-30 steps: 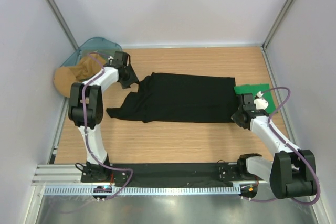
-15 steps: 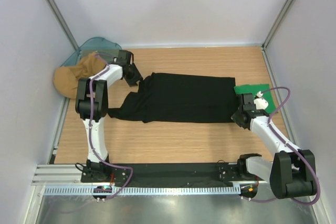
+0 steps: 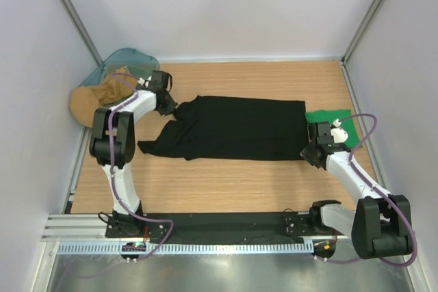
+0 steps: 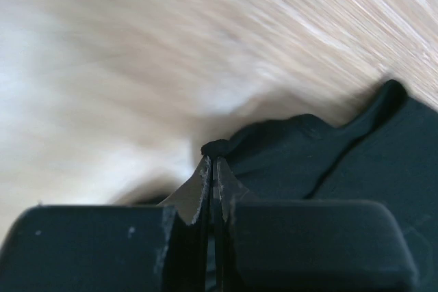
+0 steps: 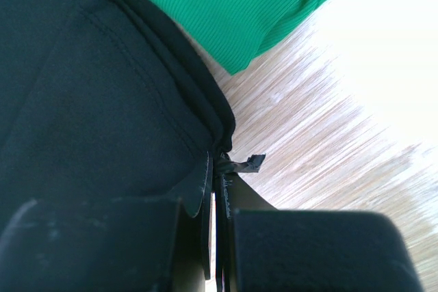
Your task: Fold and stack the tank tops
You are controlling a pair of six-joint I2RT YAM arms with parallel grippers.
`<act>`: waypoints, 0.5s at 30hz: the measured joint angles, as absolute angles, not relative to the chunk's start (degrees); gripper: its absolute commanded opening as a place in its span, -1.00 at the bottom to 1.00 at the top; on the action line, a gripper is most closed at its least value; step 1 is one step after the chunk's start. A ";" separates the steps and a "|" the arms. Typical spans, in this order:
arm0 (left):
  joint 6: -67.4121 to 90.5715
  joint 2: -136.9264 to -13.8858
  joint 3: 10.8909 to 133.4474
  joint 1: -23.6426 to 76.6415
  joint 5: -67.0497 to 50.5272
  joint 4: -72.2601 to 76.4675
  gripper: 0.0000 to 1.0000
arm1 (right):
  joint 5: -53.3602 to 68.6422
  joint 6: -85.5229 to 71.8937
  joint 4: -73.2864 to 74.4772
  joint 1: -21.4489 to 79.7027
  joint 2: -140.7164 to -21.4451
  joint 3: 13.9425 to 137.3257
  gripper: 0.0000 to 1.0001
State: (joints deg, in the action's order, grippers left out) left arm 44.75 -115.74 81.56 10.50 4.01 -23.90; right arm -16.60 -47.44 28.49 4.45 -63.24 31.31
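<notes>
- The left gripper [image 4: 212,163] has its fingers pressed tight together. They were spread a moment ago and have just snapped shut on a small nub of black cloth at their tips.
- That nub is the far left edge of the black tank top [image 3: 239,128], by its strap end in the upper left of the overhead view.
- The right gripper [image 5: 217,163] is likewise closed, as it was a second ago. It pinches the garment's lower right corner, and a little scrap of fabric sticks out beside the tips.
- The black top lies spread across the middle of the table [image 3: 226,186], rumpled at its left end.
- The green tank top [image 3: 330,117] peeks out at the black one's right edge, touching it.
- With both ends now gripped, I'd judge that a fold of the black top can start. No stacking has been done yet.
</notes>
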 measured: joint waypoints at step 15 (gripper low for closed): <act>39.48 -93.82 68.49 10.50 29.02 -27.38 -0.99 | -9.82 -47.77 29.87 8.58 -56.75 27.68 -0.90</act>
State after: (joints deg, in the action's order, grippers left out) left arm 39.48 -93.82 68.49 10.50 29.02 -27.38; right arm -9.82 -47.77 29.87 8.58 -56.75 27.68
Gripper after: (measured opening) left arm 0.005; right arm 0.039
